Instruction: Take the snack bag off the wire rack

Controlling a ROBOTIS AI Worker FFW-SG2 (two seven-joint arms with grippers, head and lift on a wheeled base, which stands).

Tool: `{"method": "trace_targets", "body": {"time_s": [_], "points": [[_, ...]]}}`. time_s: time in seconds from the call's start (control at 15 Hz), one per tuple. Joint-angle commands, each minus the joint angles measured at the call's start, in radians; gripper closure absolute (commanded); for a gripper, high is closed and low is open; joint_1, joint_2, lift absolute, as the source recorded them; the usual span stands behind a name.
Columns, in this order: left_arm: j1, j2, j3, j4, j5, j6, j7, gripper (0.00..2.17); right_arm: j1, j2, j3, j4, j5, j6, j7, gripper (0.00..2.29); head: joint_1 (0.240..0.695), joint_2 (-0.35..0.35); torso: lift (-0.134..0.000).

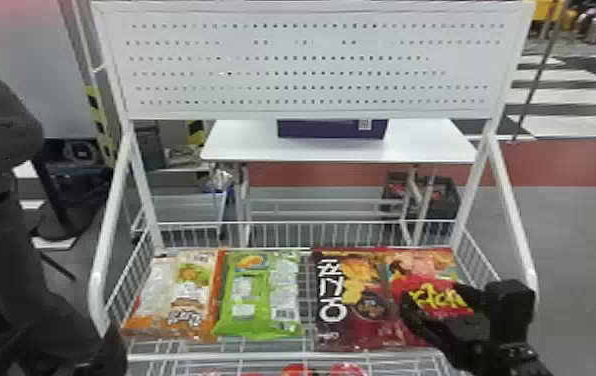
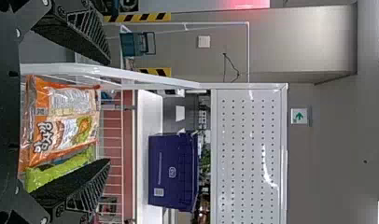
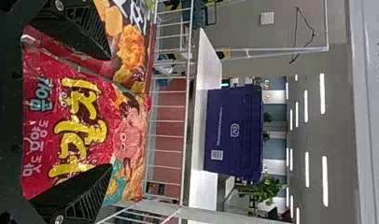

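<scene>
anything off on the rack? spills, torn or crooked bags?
No spill or tear that I can see. One mild oddity: on the wire rack, the green bag lies barcode side up, while the dark red bag to its right shows its big lettering and food picture.

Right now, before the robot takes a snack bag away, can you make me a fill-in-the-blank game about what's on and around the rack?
The right gripper is at the snack bag with big yellow letters, which is mostly ____.
Between the orange-and-white bag and the dark bag lies a ____ bag.
Behind the wire rack, the purple box stands on a white ____.
The white panel has rows of little ____.

Missing words: red; green; table; holes.
</scene>
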Motion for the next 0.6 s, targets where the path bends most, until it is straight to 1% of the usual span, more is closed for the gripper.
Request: {"method": "trace_targets", "body": {"time_s": [0.0, 0.2, 0.33, 0.4, 0.47, 0.53], "points": [[-0.003, 0.001, -0.001, 0.002, 0.000, 0.002, -0.002, 0.15, -0.008, 0.000, -0.012, 0.051, 0.000, -0.009, 0.000, 0.07, 0.499, 0.000, 0.000], [-0.007, 0.001, -0.005, 0.008, 0.000, 0.002, -0.002, 0.15, -0.017, 0.000, -0.013, 0.098, 0.006, -0.009, -0.002, 0.09, 0.499, 0.000, 0.000], [-0.009, 0.001, -0.005, 0.008, 0.000, 0.002, -0.002, 0.15, -0.019, 0.000, -0.015, 0.105, 0.004, -0.005, -0.002, 0.11, 0.499, 0.000, 0.000], [-0.009, 0.001, -0.005, 0.009, 0.000, 0.002, -0.002, 0.15, -0.019, 0.000, -0.016, 0.105, 0.001, -0.005, 0.000, 0.25, 0.499, 0.000, 0.000], [-0.009, 0.001, -0.003, 0.008, 0.000, 0.002, -0.002, 0.15, -0.019, 0.000, -0.016, 0.105, 0.000, -0.002, 0.009, 0.65, 0.499, 0.000, 0.000], [-0.009, 0.000, -0.003, 0.008, 0.000, 0.002, -0.002, 0.15, -0.019, 0.000, -0.016, 0.101, -0.003, -0.002, 0.009, 1.29, 0.499, 0.000, 0.000]]}}
